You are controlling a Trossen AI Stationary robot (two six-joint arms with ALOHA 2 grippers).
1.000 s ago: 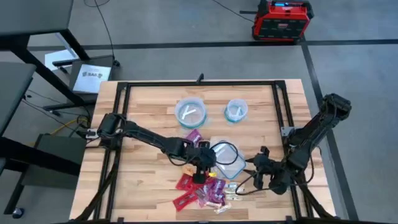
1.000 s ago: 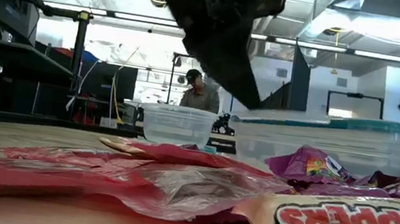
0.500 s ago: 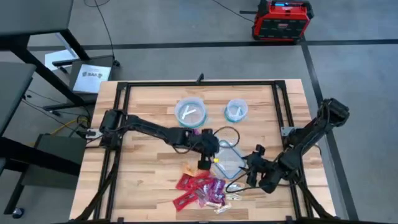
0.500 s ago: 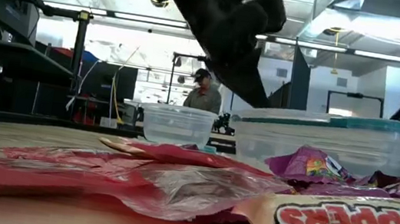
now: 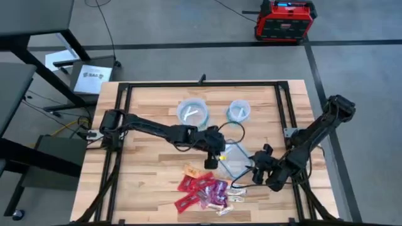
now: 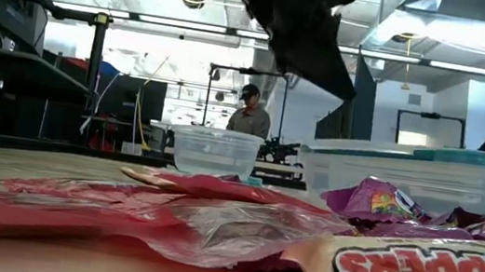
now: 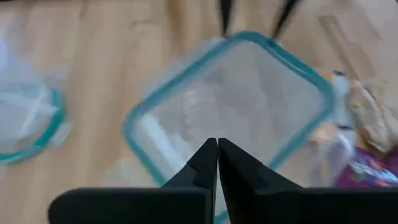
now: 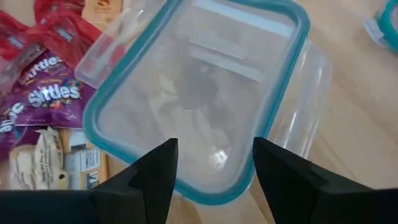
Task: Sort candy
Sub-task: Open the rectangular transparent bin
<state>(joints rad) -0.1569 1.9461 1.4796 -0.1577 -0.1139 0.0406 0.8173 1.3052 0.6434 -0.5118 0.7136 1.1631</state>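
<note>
A: Where's the candy (image 5: 206,190)?

B: Heaped on the bench (image 5: 144,169) near its front edge, red, purple, orange and pale wrappers together. In the low view the pile fills the foreground, with a purple pack (image 6: 375,199) and a pale wrapper (image 6: 413,267) close to the camera. The right wrist view shows purple packs (image 8: 53,99) and pale ones (image 8: 53,165) just beside the tub (image 8: 199,99).

A: And the tub?

B: Clear, rectangular, teal rim, behind the pile and right of centre on the bench (image 5: 237,158). Nothing lies inside it.

A: Left pincer?

B: The left pincer (image 5: 212,158) hangs over the tub's left edge. In its own wrist view the two fingers (image 7: 202,167) are pressed together with nothing seen between them, above the tub (image 7: 236,106).

A: Right one?

B: The right pincer (image 5: 259,172) sits at the tub's right front corner. Its fingers (image 8: 155,171) are spread apart, empty, with the tub beneath them.

A: Anything else on the bench?

B: Two round bowls at the back: a larger one (image 5: 193,113) and a smaller one (image 5: 239,110), each holding whitish pieces. A person (image 6: 247,113) shows far off in the room.
</note>
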